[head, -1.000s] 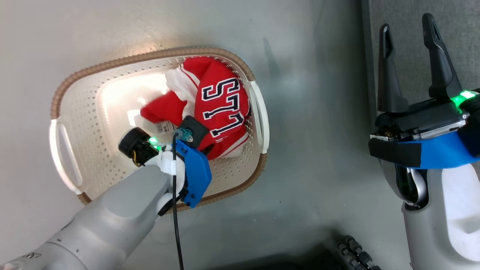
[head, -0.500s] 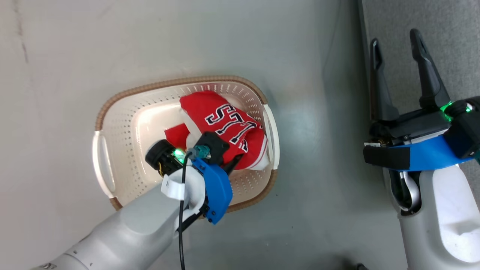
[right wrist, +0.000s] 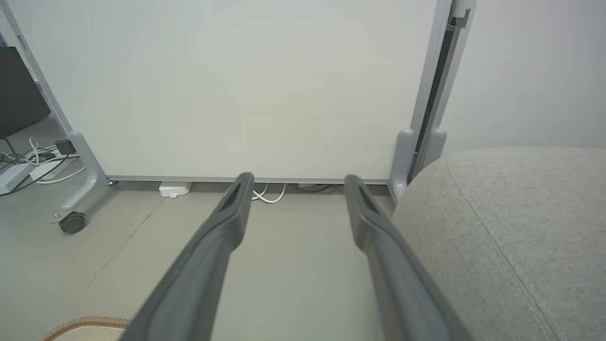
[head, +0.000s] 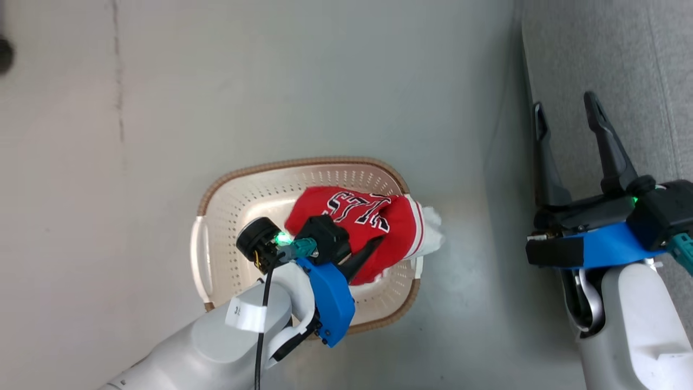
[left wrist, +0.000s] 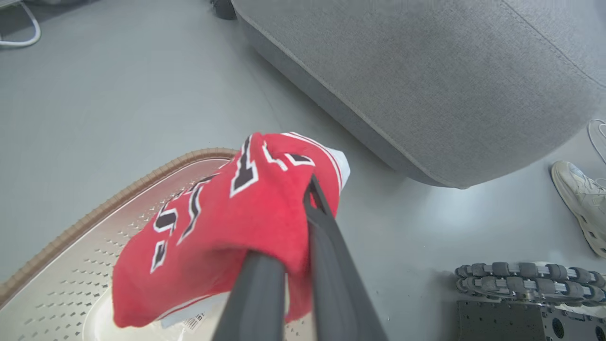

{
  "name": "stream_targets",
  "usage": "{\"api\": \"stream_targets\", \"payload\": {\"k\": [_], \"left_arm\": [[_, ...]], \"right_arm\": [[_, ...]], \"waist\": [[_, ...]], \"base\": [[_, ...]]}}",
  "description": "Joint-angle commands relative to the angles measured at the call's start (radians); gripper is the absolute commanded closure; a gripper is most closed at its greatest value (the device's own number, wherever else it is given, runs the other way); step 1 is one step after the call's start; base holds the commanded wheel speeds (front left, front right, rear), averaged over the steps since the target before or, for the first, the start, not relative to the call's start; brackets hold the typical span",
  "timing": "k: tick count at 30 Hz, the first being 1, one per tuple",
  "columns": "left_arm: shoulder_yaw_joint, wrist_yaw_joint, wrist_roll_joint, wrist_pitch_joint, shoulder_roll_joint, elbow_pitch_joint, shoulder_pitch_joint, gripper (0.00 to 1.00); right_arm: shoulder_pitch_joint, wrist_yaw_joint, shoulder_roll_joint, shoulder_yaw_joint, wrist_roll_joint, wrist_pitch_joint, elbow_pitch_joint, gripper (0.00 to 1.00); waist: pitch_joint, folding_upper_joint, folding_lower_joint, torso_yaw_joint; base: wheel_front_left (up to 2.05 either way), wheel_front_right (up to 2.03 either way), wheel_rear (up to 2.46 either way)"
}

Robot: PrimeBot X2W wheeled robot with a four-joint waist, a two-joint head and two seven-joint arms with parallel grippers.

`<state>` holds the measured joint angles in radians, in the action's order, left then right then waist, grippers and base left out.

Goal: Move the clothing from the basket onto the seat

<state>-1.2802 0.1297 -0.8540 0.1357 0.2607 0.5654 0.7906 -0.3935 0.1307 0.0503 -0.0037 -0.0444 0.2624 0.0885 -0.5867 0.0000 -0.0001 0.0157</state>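
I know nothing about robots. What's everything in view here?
clothing: one bundle, red with white trim, held above basket
basket: one, cream with brown rim, on floor
seat: one, grey, right of basket
floor: one, pale grey, under everything
panel: one, white, upright beyond seat
cables: several, white, under panel
shoe: one, off-white, on floor near seat
wheel: one, black, robot's base
left pincer: one, dark, shut on clothing
right pincer: one, dark, open, above seat edge

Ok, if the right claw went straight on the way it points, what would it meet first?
Probably the pale partition panel, near its base; the right claw aims beside the seat, not at it.
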Motion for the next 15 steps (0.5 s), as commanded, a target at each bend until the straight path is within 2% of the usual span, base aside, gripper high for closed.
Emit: {"api": "stream_targets", "payload": {"k": [1,15], "left_arm": [[-0.002,0.001,0.002,0.017,0.001,-0.009,-0.009,1.0],[-0.002,0.001,0.038,0.092,0.01,-0.06,0.018,1.0]], "right_arm": [[0.019,0.0,0.0,-0.004,0.004,0.004,0.006,0.0],[0.097,0.0,0.0,-0.017,-0.001,0.004,0.047,0.0]], "waist": [[0.058,0.0,0.0001,-0.031],[0.232,0.0,0.0001,-0.088]], "base": [[0.0,0.0,0.0],[0.0,0.0,0.0]]}}
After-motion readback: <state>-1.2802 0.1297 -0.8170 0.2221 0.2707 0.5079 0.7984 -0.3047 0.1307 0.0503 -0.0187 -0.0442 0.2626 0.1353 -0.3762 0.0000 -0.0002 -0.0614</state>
